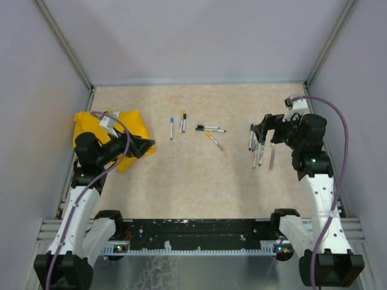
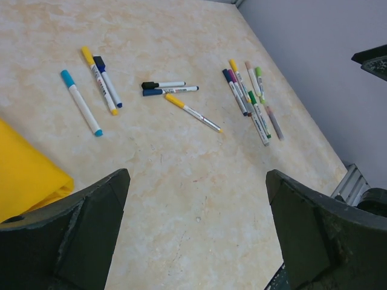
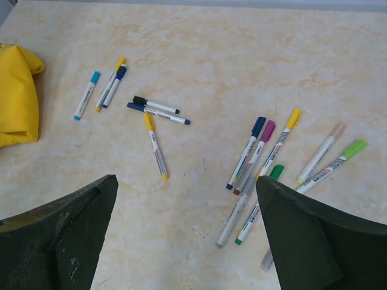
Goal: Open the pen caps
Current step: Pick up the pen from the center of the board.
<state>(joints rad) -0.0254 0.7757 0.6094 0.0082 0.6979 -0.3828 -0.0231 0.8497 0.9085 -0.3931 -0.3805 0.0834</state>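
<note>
**Q:** How are the claws set?

**A:** The left claw [image 1: 145, 147] is seen with its fingers [image 2: 91, 223] spread wide apart, and nothing is gripped. The right claw [image 1: 259, 128] is also spread wide, and nothing is held between its fingers [image 3: 66, 235]. No pen is touched by either claw.

**Q:** Where are the caps located?

**A:** Every cap seen is seated on its pen. The pens [image 1: 210, 128] are laid flat on the table [image 1: 181, 193]. Directions are read in the top view from the table centre, with 12 o'clock at the far edge.

- At 11 o'clock, three pens are found. A cyan cap [image 3: 95, 77] lies alone. A yellow cap [image 3: 120, 63] and a navy cap [image 3: 121, 72] lie side by side.
- At 12 o'clock, a black cap [image 3: 139, 100] and a blue cap [image 3: 134, 106] are set on two nearly parallel pens. A third pen with a yellow cap is angled off toward 5 o'clock, its cap just beside the blue-capped pen.
- At 3 o'clock, a cluster [image 1: 260, 148] is packed closely, with some pens overlapping. Navy, magenta [image 3: 268, 130], yellow, green, peach and light green caps are seen there.

**Q:** How are the claws placed relative to these?

**A:** The right claw is positioned over the 12 o'clock end of the cluster. The left claw is positioned at 9 o'clock, over the near corner of a yellow cloth [image 1: 130, 124], well apart from all pens.
</note>
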